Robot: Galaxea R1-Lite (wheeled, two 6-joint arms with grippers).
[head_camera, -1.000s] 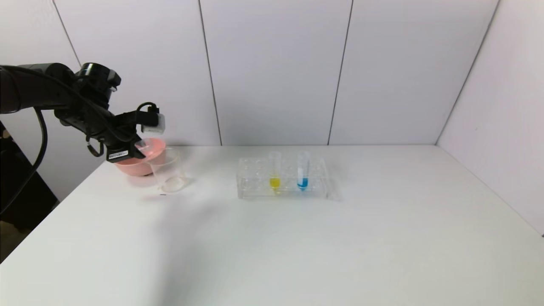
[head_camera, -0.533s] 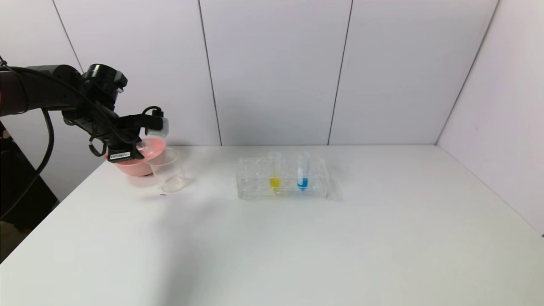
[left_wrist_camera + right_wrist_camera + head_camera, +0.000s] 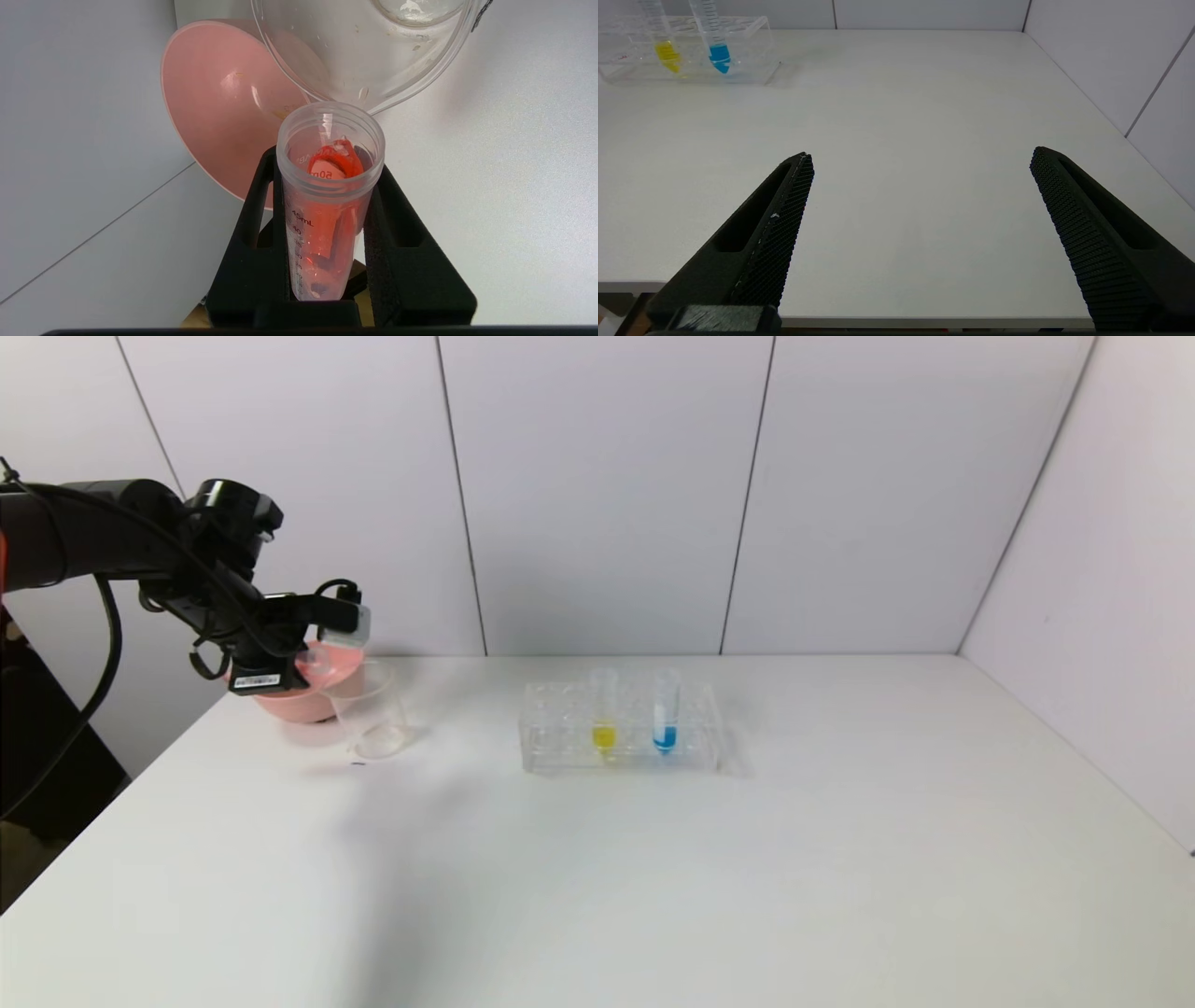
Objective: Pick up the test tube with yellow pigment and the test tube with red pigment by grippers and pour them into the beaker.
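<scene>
Red tube [image 3: 327, 205] sits clamped in my left gripper [image 3: 327, 242], tipped with its mouth at the beaker [image 3: 371, 714] lip, just before the pink bowl [image 3: 219, 116]. Yellow tube [image 3: 603, 714] stands in the rack [image 3: 560, 747] (a blue tube [image 3: 665, 714] beside it). My right gripper [image 3: 920, 205] hangs wide open, well apart.

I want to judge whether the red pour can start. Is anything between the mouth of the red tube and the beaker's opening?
Nothing visible. The left gripper is shut on the test tube with red pigment, its mouth tipped right at the rim of the beaker. The pink bowl sits beside them, off the pour path.
</scene>
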